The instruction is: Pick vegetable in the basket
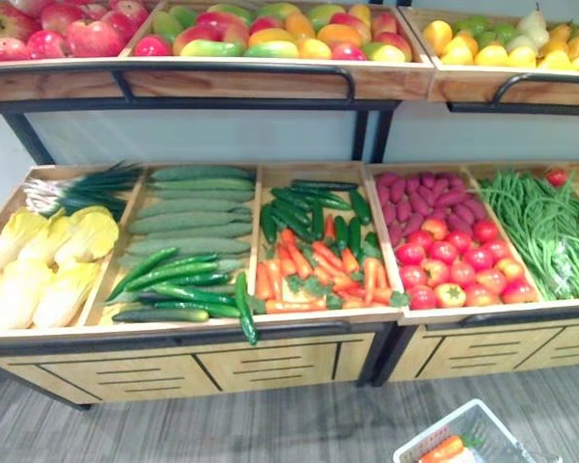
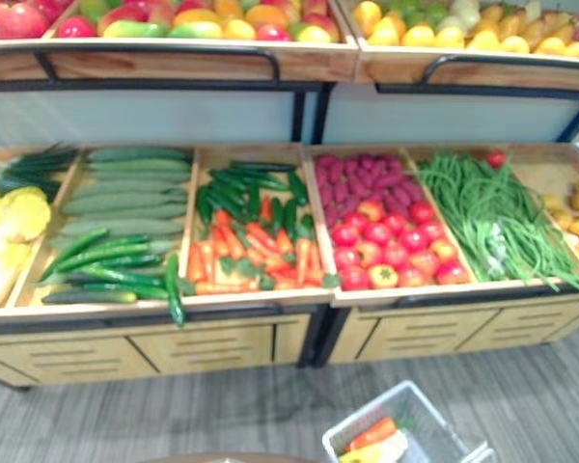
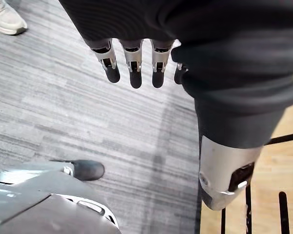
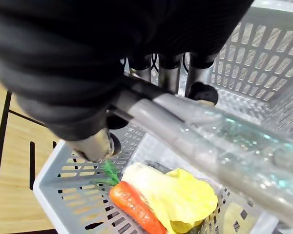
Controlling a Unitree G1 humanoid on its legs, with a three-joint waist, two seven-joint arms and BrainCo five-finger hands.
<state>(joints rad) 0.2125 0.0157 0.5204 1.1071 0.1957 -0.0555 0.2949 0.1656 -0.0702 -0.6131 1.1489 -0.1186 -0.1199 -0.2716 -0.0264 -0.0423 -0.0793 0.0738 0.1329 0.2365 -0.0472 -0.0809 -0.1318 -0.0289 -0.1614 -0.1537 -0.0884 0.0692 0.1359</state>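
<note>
Right hand (image 4: 172, 73) curls its fingers round the clear-grey bar handle (image 4: 200, 141) of a grey slotted plastic basket (image 4: 273, 53), held low in front of a wooden produce stand (image 1: 222, 328). Inside the basket: an orange carrot w/ green top (image 4: 134, 207) touching a yellow-green leafy cabbage (image 4: 180, 195). Stand bins hold green cucumbers (image 1: 188, 207), loose carrots (image 1: 309, 270), red tomatoes (image 1: 458, 260) and green beans (image 1: 540, 222). Left hand (image 3: 132, 53) hangs w/ fingers straight, holding nothing, over grey wood-grain floor (image 3: 88, 112), near a person's pale shoe (image 3: 5, 19).

Left hand (image 3: 133, 61) fingers straight above grey floor (image 3: 88, 112); person's pale shoe (image 3: 5, 17) well apart; wooden stand (image 3: 289, 163) beside thumb.
</note>
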